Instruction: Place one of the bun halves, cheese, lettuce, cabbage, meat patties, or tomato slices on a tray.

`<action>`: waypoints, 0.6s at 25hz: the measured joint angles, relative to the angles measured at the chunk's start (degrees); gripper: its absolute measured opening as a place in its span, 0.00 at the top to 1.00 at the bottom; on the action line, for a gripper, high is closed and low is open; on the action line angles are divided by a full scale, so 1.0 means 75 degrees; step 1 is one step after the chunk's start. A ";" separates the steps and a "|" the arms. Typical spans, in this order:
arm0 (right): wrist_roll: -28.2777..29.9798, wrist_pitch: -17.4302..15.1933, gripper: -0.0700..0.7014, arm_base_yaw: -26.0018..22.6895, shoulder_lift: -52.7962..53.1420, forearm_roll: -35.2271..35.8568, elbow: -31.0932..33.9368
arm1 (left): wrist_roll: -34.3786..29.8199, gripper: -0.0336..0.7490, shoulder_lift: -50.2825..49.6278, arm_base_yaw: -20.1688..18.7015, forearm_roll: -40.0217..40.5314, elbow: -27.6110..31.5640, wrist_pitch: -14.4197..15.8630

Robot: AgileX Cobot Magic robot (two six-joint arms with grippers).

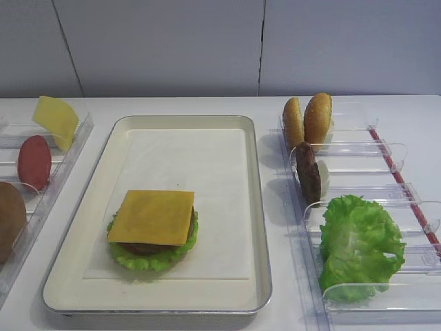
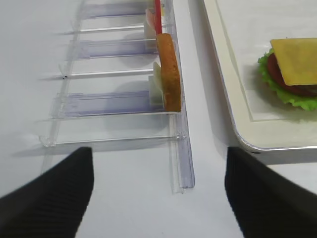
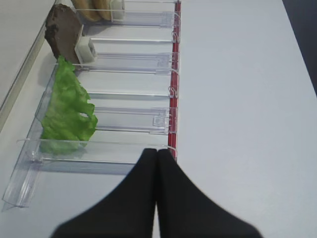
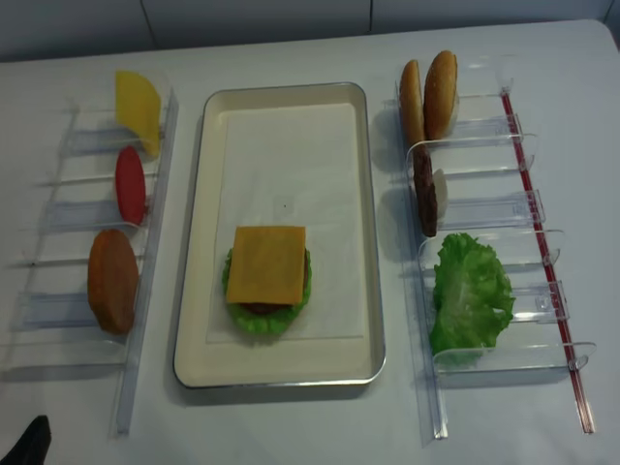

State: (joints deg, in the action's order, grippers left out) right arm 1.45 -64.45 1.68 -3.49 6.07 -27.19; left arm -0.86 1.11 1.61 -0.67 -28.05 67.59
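tray (image 1: 256, 207) far half open | near half: stacked cheese (image 1: 153, 216)

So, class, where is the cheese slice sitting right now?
In the exterior high view the cheese lies on top of the stack of patty and lettuce, toward the front left of the tray, between the two clear racks.

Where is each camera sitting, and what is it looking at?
Exterior high: in front of the table, looking across at the tray; no robot parts show.
Realsense: overhead, looking down; a dark bit of the robot shows at the bottom left corner.
Right wrist: on the right arm, facing the lettuce; shut right end effector shows.
Left wrist: on the left arm, facing the left bins; open left end effector shows.
Shared: the exterior high and realsense views show the cheese topping the stack.
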 joint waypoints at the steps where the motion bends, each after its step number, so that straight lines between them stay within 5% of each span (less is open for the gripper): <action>1: 0.0000 0.0000 0.88 0.0000 0.0000 0.0000 0.0000 | 0.0000 0.26 0.0000 0.0000 0.0000 0.0000 0.0000; 15: 0.0000 0.0000 0.88 0.0000 0.0000 0.0000 0.0000 | 0.0017 0.27 0.0000 -0.0100 0.0011 0.0000 0.0005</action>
State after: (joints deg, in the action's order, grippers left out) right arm 1.45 -64.45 1.68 -3.49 6.07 -27.19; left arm -0.74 1.11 0.85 -0.58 -28.05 67.62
